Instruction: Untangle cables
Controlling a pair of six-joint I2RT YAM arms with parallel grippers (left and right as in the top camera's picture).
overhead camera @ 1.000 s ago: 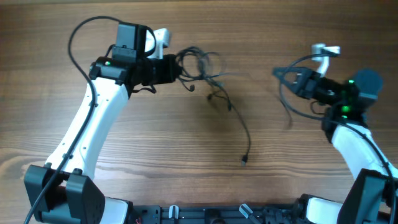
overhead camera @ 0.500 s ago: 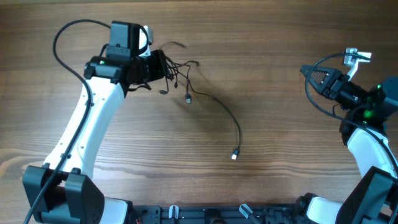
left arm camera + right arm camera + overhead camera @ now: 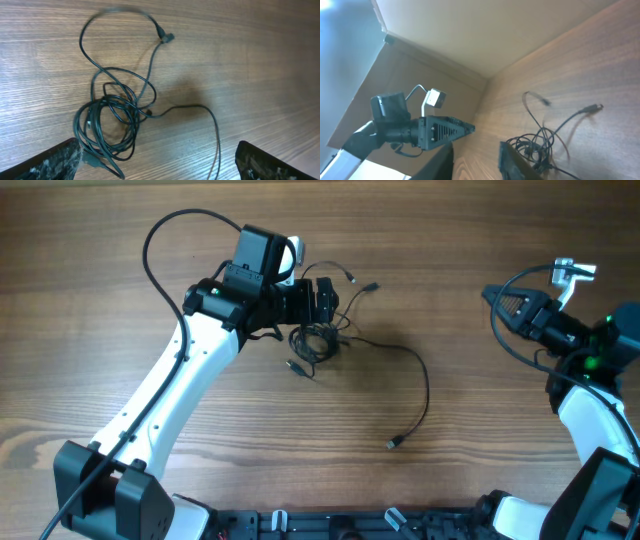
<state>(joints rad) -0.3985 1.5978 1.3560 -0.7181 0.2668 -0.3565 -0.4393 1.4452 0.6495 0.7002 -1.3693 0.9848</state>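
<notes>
The cables (image 3: 315, 340) lie on the wood as a small knotted bundle of thin black cords. One long strand curves right and down to a plug end (image 3: 395, 443). My left gripper (image 3: 328, 302) hovers well above the bundle. In the left wrist view the left gripper (image 3: 157, 145) is wide open, with the bundle (image 3: 112, 122) by its left finger (image 3: 55, 160) and nothing gripped. My right gripper (image 3: 490, 293) sits far to the right, away from the cords. In the right wrist view the right gripper (image 3: 476, 147) is slightly open and empty, with the cables (image 3: 542, 142) beyond it.
Thicker black wires loop off both white arms (image 3: 170, 230) (image 3: 520, 280). The left arm's white links (image 3: 170, 400) cross the left half of the table. A dark rail (image 3: 340, 525) runs along the front edge.
The left arm swung right with the bundle and opened, leaving it on the table; the long strand's plug end shifted right. The right gripper drew back right, then parted its jaws a little.
</notes>
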